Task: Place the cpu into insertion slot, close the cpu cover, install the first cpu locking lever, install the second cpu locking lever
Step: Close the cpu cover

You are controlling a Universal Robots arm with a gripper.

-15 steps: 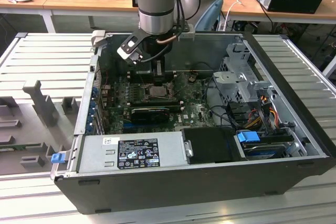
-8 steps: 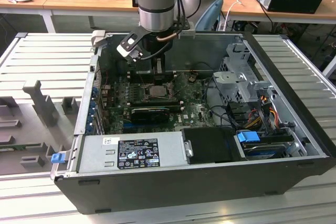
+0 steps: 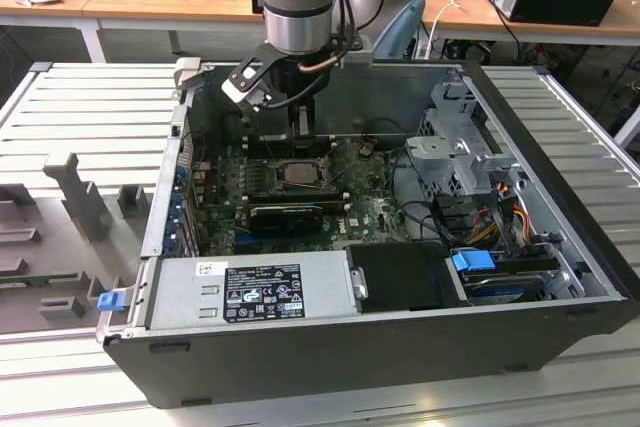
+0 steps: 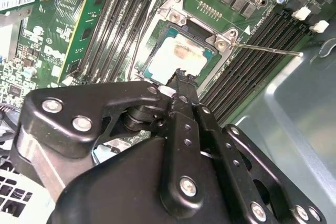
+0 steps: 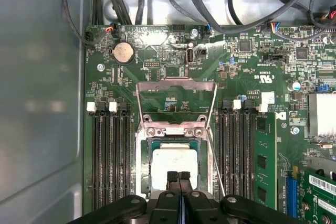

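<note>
The cpu (image 5: pixel 175 163), a square chip with a pale metal top, lies flat in the insertion slot (image 5: pixel 148 156) on the green board. It also shows from the other side (image 4: pixel 181 55) and from outside (image 3: pixel 298 172). The cpu cover (image 5: pixel 176 83), a thin silver frame with a window, stands open, tilted back from its hinge. A thin locking lever (image 4: pixel 268 50) sticks out free to one side, and another lever (image 4: pixel 135 45) runs along the opposite side. My gripper (image 5: pixel 178 176) is shut with nothing between its fingers, its tips just over the chip's near edge (image 4: pixel 181 74).
Long black memory slots (image 5: pixel 110 156) flank the socket on both sides. A coin battery (image 5: pixel 124 52) and cables (image 5: pixel 210 3) lie beyond the cover. The case wall (image 5: pixel 42 103) is close beside. The power supply (image 3: pixel 255 287) and a drive cage (image 3: pixel 460 147) fill the case's front and right.
</note>
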